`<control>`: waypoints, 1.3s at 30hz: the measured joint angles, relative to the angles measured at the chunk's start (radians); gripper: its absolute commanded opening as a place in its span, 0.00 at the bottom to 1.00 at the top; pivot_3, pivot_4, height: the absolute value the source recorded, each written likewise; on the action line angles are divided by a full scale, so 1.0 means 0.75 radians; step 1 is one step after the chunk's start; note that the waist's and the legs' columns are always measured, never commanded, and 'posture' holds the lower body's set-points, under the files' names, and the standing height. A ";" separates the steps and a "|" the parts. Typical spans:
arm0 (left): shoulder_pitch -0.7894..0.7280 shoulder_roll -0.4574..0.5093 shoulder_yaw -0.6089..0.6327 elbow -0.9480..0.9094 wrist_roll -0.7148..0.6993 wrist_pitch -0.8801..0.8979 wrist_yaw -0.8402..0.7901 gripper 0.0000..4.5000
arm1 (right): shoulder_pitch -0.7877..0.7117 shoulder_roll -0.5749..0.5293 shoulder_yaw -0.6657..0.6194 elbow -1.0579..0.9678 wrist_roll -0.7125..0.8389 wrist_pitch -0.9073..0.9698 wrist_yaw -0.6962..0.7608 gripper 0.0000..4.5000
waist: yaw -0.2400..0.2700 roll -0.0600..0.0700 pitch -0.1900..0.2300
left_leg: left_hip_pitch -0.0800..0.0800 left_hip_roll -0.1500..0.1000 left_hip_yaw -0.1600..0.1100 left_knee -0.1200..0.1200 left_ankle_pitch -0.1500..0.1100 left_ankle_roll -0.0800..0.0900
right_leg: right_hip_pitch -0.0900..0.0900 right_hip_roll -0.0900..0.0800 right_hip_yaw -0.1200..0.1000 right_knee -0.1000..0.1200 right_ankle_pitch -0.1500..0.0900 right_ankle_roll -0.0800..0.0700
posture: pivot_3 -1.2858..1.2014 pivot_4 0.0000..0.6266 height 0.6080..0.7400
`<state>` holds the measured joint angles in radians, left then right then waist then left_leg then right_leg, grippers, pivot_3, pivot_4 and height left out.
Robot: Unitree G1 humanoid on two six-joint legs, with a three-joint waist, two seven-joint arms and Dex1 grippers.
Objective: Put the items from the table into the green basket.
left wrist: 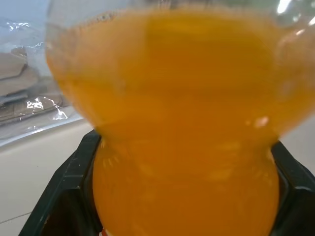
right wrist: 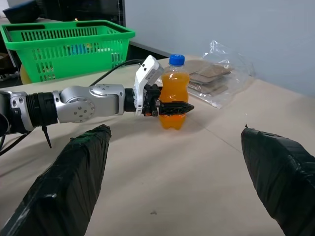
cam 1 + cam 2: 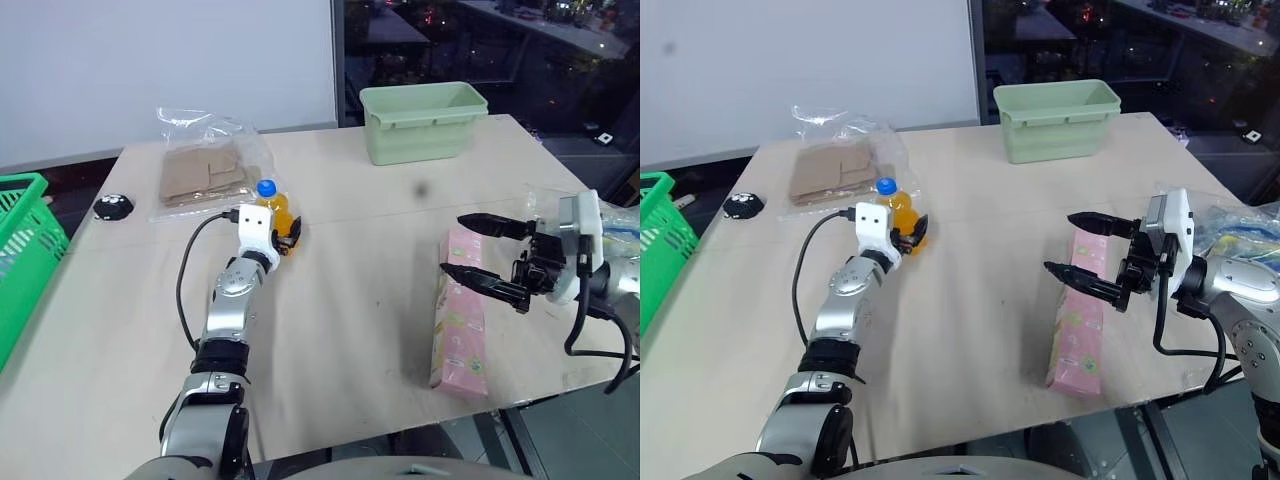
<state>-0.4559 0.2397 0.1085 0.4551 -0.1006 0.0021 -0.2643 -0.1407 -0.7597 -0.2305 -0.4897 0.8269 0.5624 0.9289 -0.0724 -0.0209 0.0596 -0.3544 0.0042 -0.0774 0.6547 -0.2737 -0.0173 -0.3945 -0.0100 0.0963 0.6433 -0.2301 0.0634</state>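
Right wrist view: left end effector straddles bottle; grip unclear; right end effector wide open.

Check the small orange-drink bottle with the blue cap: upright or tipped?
Upright: the orange-drink bottle stands on the beige table, blue cap on top, left gripper fingers around its waist.

Head cams look down & fwd over the table, side by side, sharing the same scene. Left wrist cam sits v. close to the orange bottle, looking along its fingers. Right wrist cam looks across the table from further back, sharing that bottle & the green basket.
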 measured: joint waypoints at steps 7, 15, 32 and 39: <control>-0.032 0.134 0.046 -0.015 0.036 0.017 0.076 0.67 | -0.073 0.015 0.057 0.004 0.000 0.003 0.006 1.00 | -0.022 -0.002 0.001 | -0.002 0.002 -0.002 0.000 0.000 0.000 | -0.003 0.001 -0.001 0.002 0.001 0.000 | 0.49 0.00 1.00; -0.109 0.763 0.513 -0.121 0.075 0.165 0.331 0.67 | -0.225 0.085 0.168 0.107 0.007 0.010 0.066 1.00 | -0.026 -0.009 0.001 | -0.010 0.002 -0.011 -0.003 0.000 0.000 | -0.015 -0.001 -0.011 0.008 0.001 -0.002 | 0.54 0.00 1.00; 0.308 1.003 0.941 0.273 0.023 0.202 0.276 0.67 | -0.371 0.198 0.287 0.194 0.036 0.029 0.206 1.00 | 0.177 -0.029 -0.013 | -0.010 -0.001 -0.022 -0.003 0.007 -0.012 | -0.011 -0.007 -0.030 0.012 0.001 -0.004 | 0.57 0.00 1.00; 0.183 1.064 0.841 0.585 0.021 -0.034 0.228 0.67 | -0.369 0.192 0.286 0.184 0.036 0.030 0.201 1.00 | 0.187 -0.031 -0.015 | -0.007 0.001 -0.021 -0.002 0.009 -0.015 | -0.008 -0.007 -0.032 0.013 0.002 -0.005 | 0.57 0.00 1.00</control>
<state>-0.3188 1.0377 0.7396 0.8942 -0.0845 -0.0234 -0.0930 -0.4178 -0.6157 -0.0162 -0.3520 0.8542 0.5846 1.0795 0.0678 -0.0444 0.0480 -0.3593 0.0047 -0.0932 0.6529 -0.2670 -0.0283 -0.4003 -0.0151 0.0721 0.6530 -0.2288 0.0599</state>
